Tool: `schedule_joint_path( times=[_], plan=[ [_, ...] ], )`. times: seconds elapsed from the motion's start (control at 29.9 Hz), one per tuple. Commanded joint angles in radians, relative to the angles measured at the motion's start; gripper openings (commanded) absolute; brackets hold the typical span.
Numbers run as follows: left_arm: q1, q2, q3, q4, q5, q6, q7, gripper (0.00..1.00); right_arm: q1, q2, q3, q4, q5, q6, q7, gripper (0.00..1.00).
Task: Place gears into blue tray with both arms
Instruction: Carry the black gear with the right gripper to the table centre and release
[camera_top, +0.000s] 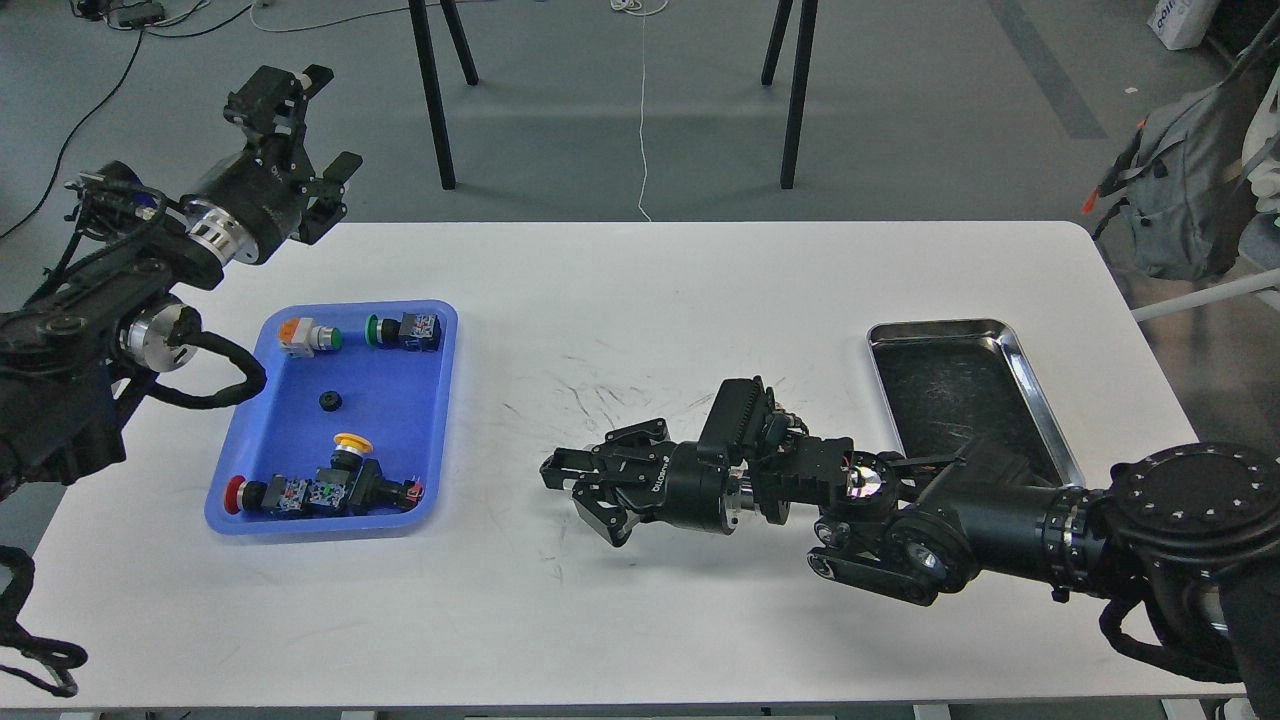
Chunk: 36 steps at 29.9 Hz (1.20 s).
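The blue tray (300, 440) lies at the table's left side. One small black gear (330, 401) rests on its floor near the middle, among several push-button switches. A second gear is not visible anywhere. My left gripper (303, 130) hovers high beyond the tray's far left corner, its fingers spread and empty. My right gripper (575, 495) reaches over mid-table, pointing left toward the tray and about a hand's width short of it. Its dark fingers are curled and I cannot make out anything between them.
A shiny steel tray (1000, 335) with a dark scratched bottom sits at the right, partly behind my right arm. Switches with orange (305, 335), green (400, 330), yellow (352, 443) and red (235, 494) caps crowd the blue tray. Chair legs stand beyond the far edge.
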<state>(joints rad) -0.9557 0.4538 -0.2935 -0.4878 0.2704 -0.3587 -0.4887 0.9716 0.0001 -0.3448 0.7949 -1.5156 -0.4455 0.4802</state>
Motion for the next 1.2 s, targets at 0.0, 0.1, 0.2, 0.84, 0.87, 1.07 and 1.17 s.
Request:
schedule_joint_path(
  times=[0.0, 0.1, 0.2, 0.84, 0.87, 1.07, 1.17],
  plan=[
    [0.0, -0.001, -0.001, 0.0, 0.0, 0.0, 0.0, 1.0, 0.004, 0.0, -0.036, 0.003, 0.0, 0.001, 0.008, 0.11],
    [0.002, 0.0, -0.001, 0.0, 0.0, 0.0, 0.0, 1.0, 0.002, 0.0, -0.04, 0.001, 0.0, 0.001, 0.008, 0.14],
    [0.002, 0.0, -0.001, 0.0, 0.0, 0.001, 0.0, 1.0, 0.004, 0.0, -0.042, 0.001, 0.0, 0.001, 0.009, 0.18],
    [0.003, -0.001, -0.001, 0.0, 0.0, 0.004, 0.0, 1.0, 0.006, 0.0, -0.043, 0.001, 0.006, 0.011, 0.008, 0.47],
    [0.003, -0.001, -0.001, 0.0, 0.001, 0.004, 0.0, 1.0, 0.006, 0.0, -0.043, 0.001, 0.008, 0.011, 0.008, 0.5],
    [0.003, -0.001, -0.001, 0.0, 0.0, 0.003, 0.0, 1.0, 0.009, 0.0, -0.039, 0.001, 0.015, 0.011, 0.006, 0.62],
    [0.003, -0.001, 0.001, 0.0, 0.001, 0.003, 0.0, 1.0, 0.009, 0.0, -0.028, 0.001, 0.017, 0.011, 0.006, 0.64]
  ],
)
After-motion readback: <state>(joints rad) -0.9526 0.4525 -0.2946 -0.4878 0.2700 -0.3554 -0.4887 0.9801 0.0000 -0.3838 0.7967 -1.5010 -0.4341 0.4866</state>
